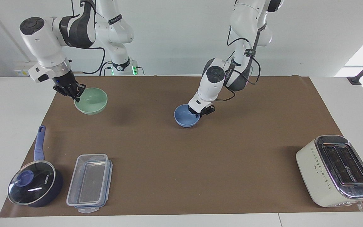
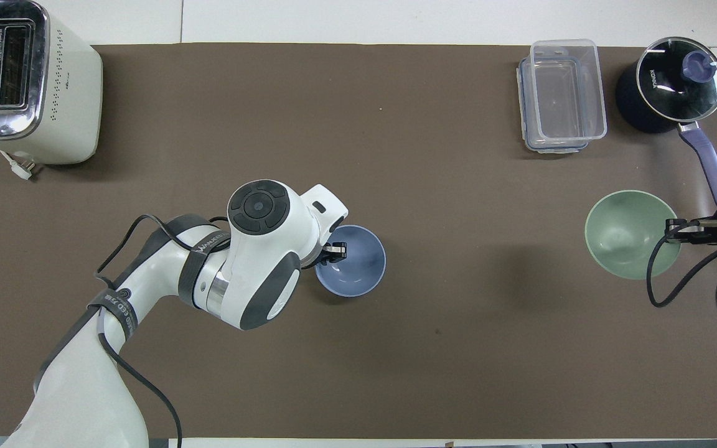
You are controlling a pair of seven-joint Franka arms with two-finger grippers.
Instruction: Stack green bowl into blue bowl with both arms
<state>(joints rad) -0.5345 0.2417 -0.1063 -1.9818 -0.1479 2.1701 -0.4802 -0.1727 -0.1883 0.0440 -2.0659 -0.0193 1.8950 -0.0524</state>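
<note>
The blue bowl (image 1: 184, 118) is at the middle of the brown mat, low on it; I cannot tell whether it touches. My left gripper (image 1: 199, 112) is opening at its rim on the side toward the left arm's end. The bowl (image 2: 358, 267) and the gripper (image 2: 335, 250) also show in the overhead view. My right gripper (image 1: 76, 93) is shut on the rim of the green bowl (image 1: 91, 101) and holds it upright in the air over the mat at the right arm's end. That bowl (image 2: 626, 233) and gripper (image 2: 674, 228) show in the overhead view too.
A cream toaster (image 1: 336, 170) stands at the left arm's end, farther from the robots. A clear plastic container (image 1: 90, 183) and a dark blue saucepan with glass lid (image 1: 33, 186) stand at the right arm's end, farther than the green bowl.
</note>
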